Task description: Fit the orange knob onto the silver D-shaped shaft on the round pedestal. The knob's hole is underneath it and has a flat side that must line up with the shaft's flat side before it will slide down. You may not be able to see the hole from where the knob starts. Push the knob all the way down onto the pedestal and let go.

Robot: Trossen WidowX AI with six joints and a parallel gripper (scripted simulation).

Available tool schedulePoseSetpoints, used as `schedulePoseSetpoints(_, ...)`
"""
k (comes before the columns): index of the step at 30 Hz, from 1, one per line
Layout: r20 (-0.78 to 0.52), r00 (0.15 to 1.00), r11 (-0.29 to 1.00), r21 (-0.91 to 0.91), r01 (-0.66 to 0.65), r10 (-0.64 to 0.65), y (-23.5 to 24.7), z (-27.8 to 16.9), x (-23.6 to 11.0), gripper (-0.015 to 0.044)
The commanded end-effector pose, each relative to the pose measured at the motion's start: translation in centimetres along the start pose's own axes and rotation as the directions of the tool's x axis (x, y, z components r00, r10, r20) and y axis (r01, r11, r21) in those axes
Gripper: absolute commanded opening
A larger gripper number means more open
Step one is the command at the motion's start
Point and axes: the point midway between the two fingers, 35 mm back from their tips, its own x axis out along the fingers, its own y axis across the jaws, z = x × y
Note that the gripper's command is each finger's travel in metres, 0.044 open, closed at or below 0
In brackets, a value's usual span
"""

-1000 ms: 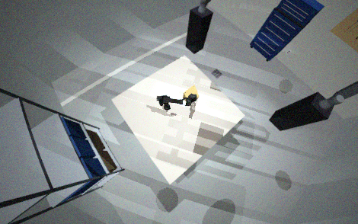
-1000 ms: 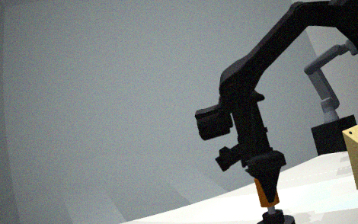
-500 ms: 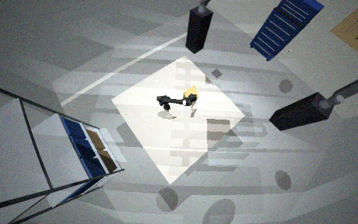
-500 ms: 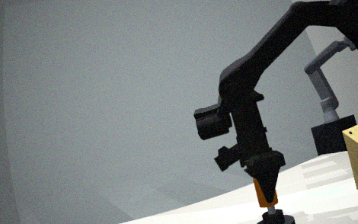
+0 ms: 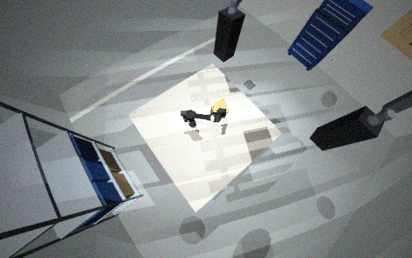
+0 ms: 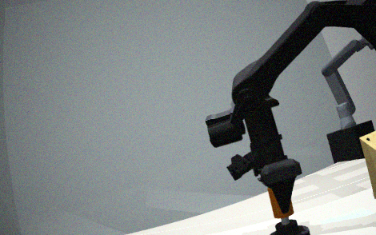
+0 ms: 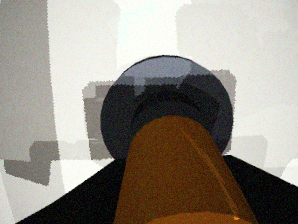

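Observation:
The orange knob (image 6: pixel 276 205) (image 7: pixel 172 170) is upright, a little tilted, between my fingers. My gripper (image 6: pixel 285 212) is shut on it and points down. The silver shaft (image 6: pixel 285 221) shows as a short length between the knob's bottom and the pedestal. The dark round pedestal (image 6: pixel 291 230) (image 7: pixel 117 107) is below the knob, with a gap between them. In the wrist view the knob's lower end covers the middle of the pedestal, and the shaft is hidden. The hole and both flat sides are hidden. In the top view the knob and pedestal are too small to make out.
A yellow block (image 5: pixel 220 105) (image 6: pixel 370 153) stands near the arm's base. Black boxes with grey arms (image 5: pixel 229 32) (image 5: pixel 346 129) stand beyond the white table (image 5: pixel 188 175). A blue slatted object (image 5: pixel 326 31) and a framed rack (image 5: pixel 59 218) are farther off. Shadows cross the table.

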Motion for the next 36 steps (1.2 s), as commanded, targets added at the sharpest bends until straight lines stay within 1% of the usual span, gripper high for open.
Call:
schedulePoseSetpoints(1, 0.0, 1.0, 1.0, 0.003, -0.002, 0.002, 0.02, 0.04, 0.02, 0.0)
schedulePoseSetpoints(13, 0.001, 1.0, 1.0, -0.006, -0.001, 0.001, 0.06, 0.2, -0.45, 0.0)
schedulePoseSetpoints(20, 0.001, 1.0, 0.979, -0.205, -0.001, 0.001, 0.02, 0.52, -0.5, 0.0)
schedulePoseSetpoints(36, 0.001, 1.0, 0.979, -0.205, -0.001, 0.002, 0.06, 0.52, 0.04, 0.0)
